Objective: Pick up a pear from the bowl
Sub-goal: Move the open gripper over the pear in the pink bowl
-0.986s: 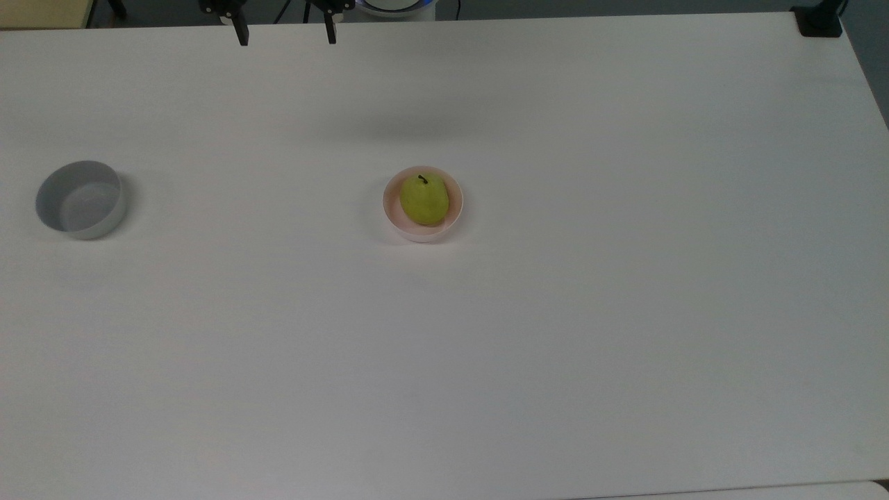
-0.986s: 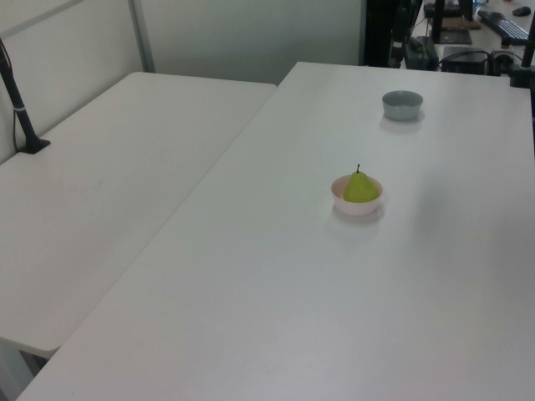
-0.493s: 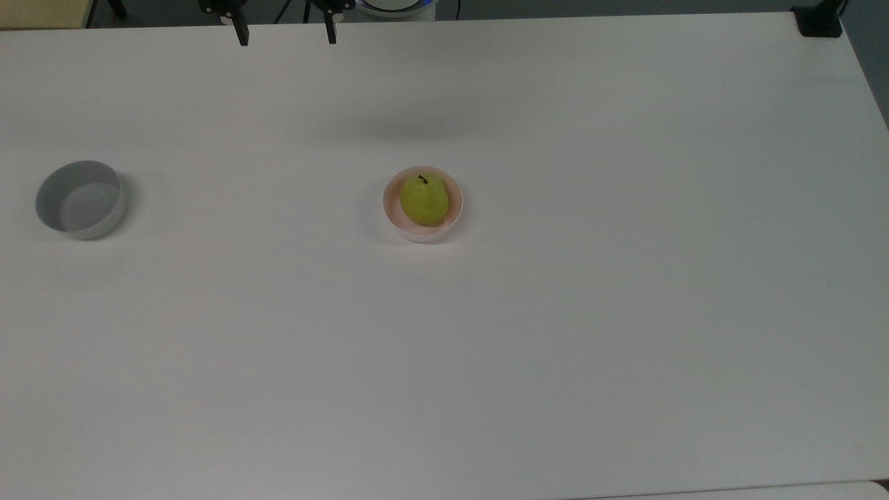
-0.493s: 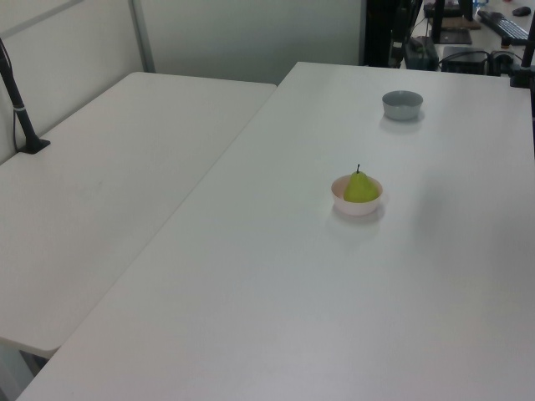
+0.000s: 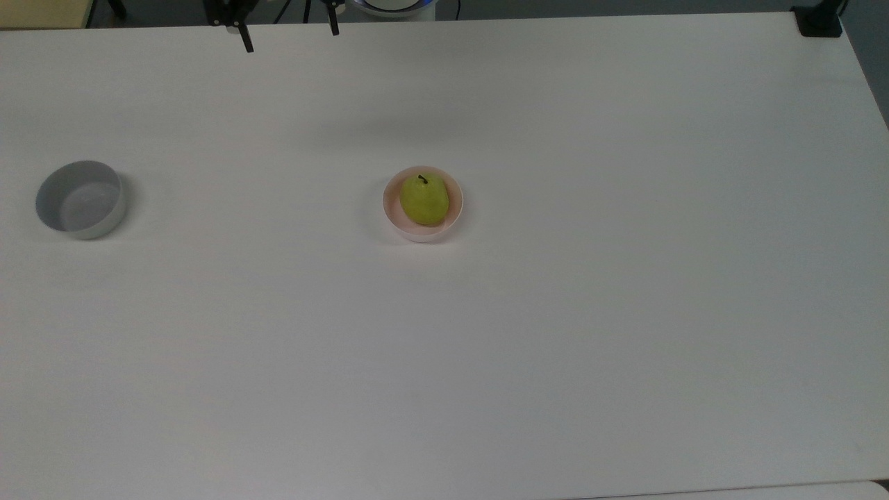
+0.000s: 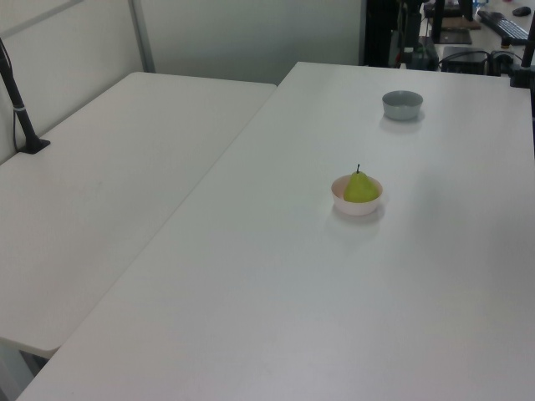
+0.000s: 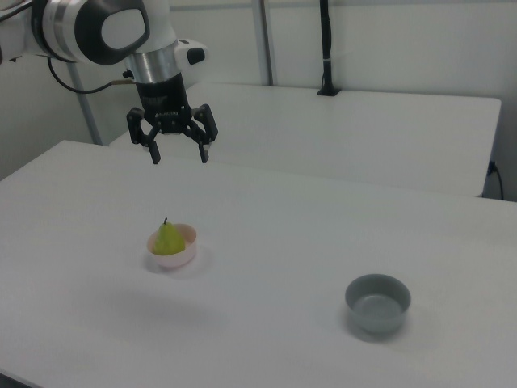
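Black and splayed wide, the two fingers of the gripper (image 7: 178,153) hang empty, high above the table (image 7: 266,242) and pointing straight down, carried by the white arm (image 7: 97,28). In the top view the fingertips (image 5: 248,46) show at the upper edge, well apart from the fruit. The pear (image 7: 168,239) sits upright in the pale pink bowl (image 7: 179,256) near the middle of the table, its dark stem pointing up; in the right view it lies below and a little to the left of the gripper.

The step in hand looks like the approach, with nothing grasped yet. To do it well, the gripper should travel until it is centred over the pear, then descend with the fingers straddling the widest part of the fruit, keeping the tips inside the bowl's rim rather than landing on it. The pear is smooth and rounded, so a grip low on its belly would likely hold better than one near the narrow neck, where it could squirt out. The bowl is light-looking and may shift or lift if a finger catches its wall.

A grey straight-sided bowl (image 7: 377,302) stands empty, well apart, at the top view's left, and is no obstacle. A second white table (image 6: 109,184) adjoins the first. The path down to the pear appears unobstructed.
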